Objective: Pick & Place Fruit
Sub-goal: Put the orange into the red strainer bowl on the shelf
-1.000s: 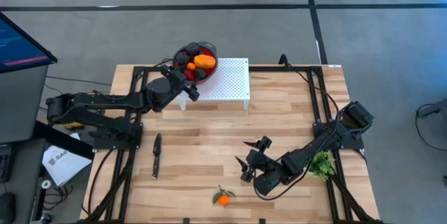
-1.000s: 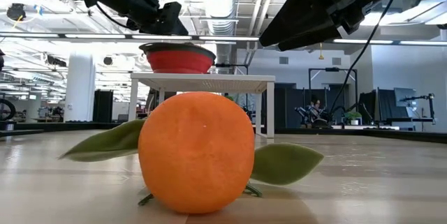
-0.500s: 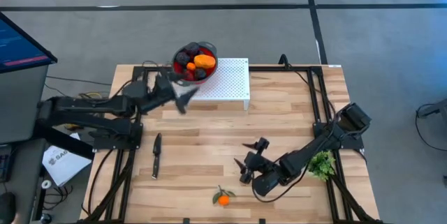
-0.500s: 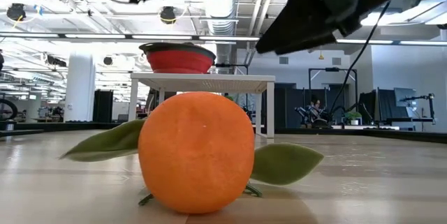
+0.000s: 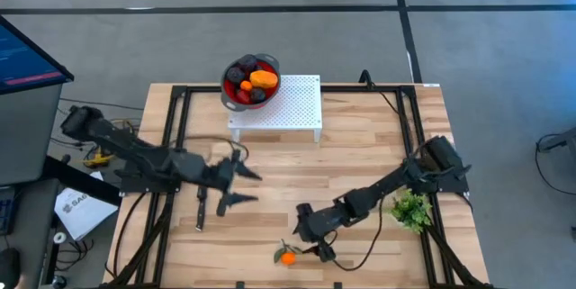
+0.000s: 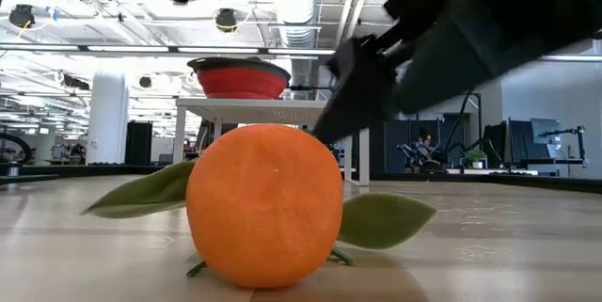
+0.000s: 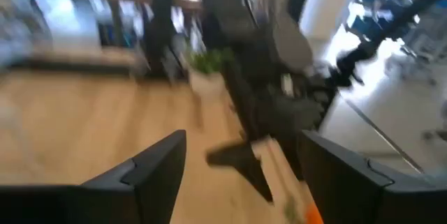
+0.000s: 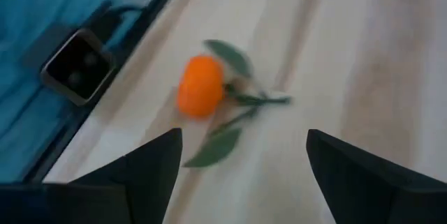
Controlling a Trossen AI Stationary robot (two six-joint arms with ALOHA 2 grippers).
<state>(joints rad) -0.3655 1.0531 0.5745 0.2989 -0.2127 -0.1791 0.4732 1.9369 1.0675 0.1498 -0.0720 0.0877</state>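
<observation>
**A:** Orange and round, the small toy fruit with green leaves [image 5: 287,256] lies alone on the wooden counter [image 5: 360,145] at about six o'clock, near the front edge. Is that the one in hand?

**B:** I judge so. The right fingers [image 5: 309,231] hang just beside it, toward one o'clock of it, spread wide and empty; the right wrist view shows the fruit [image 8: 201,86] ahead between the two dark tips.

**A:** How should the grab go?

**B:** Centre over the ball, not the leaves [image 8: 225,55], come straight down, and close on the round body. Pinching a leaf could let it swing or slip.

**A:** And the left fingers [image 5: 235,177]?

**B:** They sit near nine o'clock of the counter's middle, close to the black knife [image 5: 200,208], parted and carrying nothing.

**A:** Where does the fruit go?

**B:** Likely the red round bowl with grey rim [image 5: 269,62] at twelve o'clock, on the white perforated stand [image 5: 297,109], already holding dark, red and orange pieces [image 5: 251,80]. Lift high enough to clear its rim.
</observation>
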